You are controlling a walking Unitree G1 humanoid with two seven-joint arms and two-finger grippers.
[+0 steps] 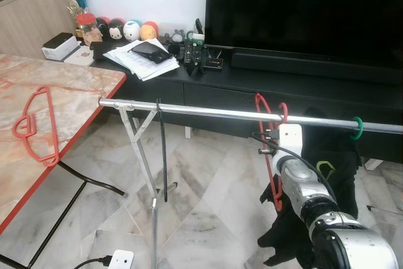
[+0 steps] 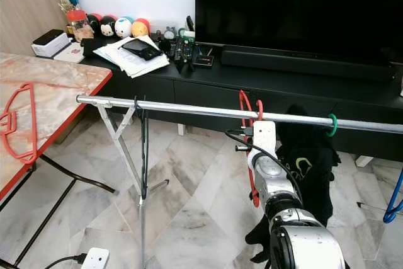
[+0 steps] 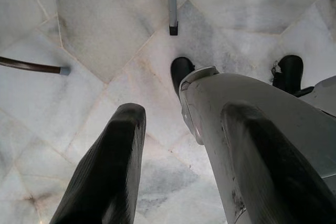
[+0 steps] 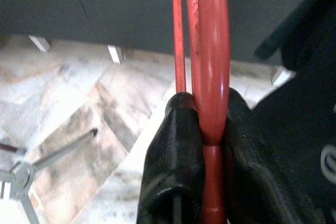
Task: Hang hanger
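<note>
Right gripper (image 4: 202,145): I've got it clenched on the red hanger (image 1: 269,149).
Hanger: hook looks over the rail (image 1: 208,112), I think.
Feel: light, stiff, slick plastic; I'd hold the lower bar.
Left gripper (image 3: 178,156): fingers apart, idle.

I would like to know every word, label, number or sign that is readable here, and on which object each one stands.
No text can be read in these pictures.
White box on the cabinet: dark top, any print too small.
Papers on the TV stand: print too small.
Black garment on the rail: a green logo mark, no letters legible.
Remotes: buttons too small.
</note>
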